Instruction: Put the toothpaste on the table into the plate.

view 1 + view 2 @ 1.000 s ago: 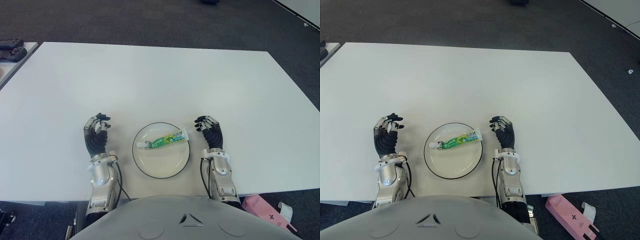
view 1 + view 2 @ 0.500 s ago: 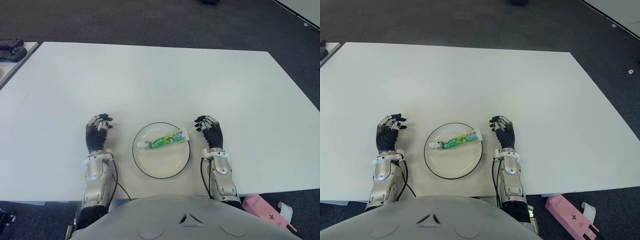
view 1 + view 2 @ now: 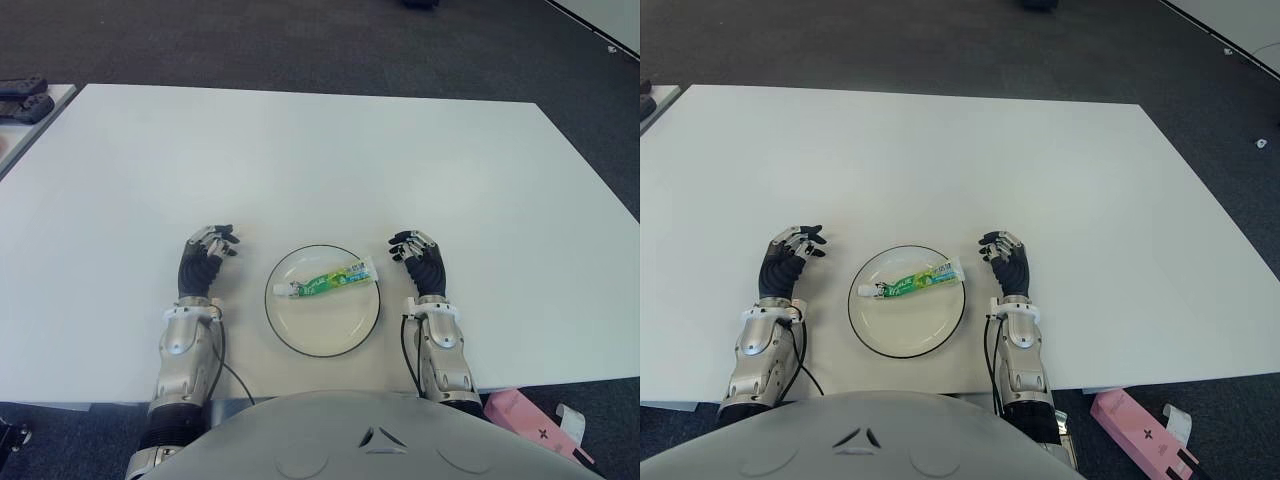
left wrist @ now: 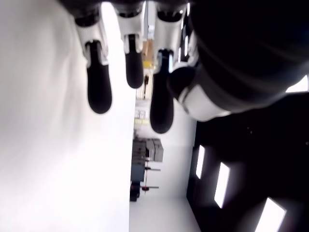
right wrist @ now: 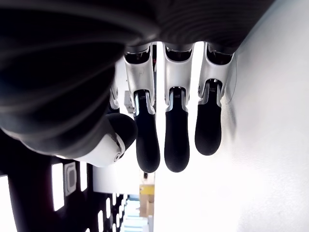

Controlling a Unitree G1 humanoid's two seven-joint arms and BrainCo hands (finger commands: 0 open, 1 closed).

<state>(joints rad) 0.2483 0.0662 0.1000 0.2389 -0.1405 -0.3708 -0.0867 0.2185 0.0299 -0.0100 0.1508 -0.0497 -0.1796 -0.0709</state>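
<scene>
Closest to us, at the lower right beyond the table's near edge, we see a flat pink box (image 3: 522, 412) lying on the dark floor, with a scrap of white paper (image 3: 572, 424) beside it.

On the smooth white table (image 3: 330, 160) our two hands flank a round plate (image 3: 322, 337). The plate is pale cream, shallow and glossy, with a thin dark rim line. The toothpaste (image 3: 325, 282) lies inside it, across the far half: a soft, flattened tube printed green and white, its white cap pointing toward our left and its crimped flat end reaching the plate's rim on the right.

Our left hand (image 3: 203, 265) shows just to the left of the plate, apart from it, with a silver metal wrist and a thin black cable below. Its black rubbery fingers (image 4: 99, 89) are loosely extended and hold nothing. Our right hand (image 3: 422, 265) shows just to the right of the plate, built the same way; its fingers (image 5: 176, 142) are likewise relaxed and empty, with rounded dark tips hanging over the bare white surface.

Beyond the hands the matte tabletop runs bare to its far edge. At the far left, on a neighbouring pale surface, lie dark flat devices (image 3: 22, 100). Dark grey carpet (image 3: 300, 45) with a fine speckled weave surrounds everything.
</scene>
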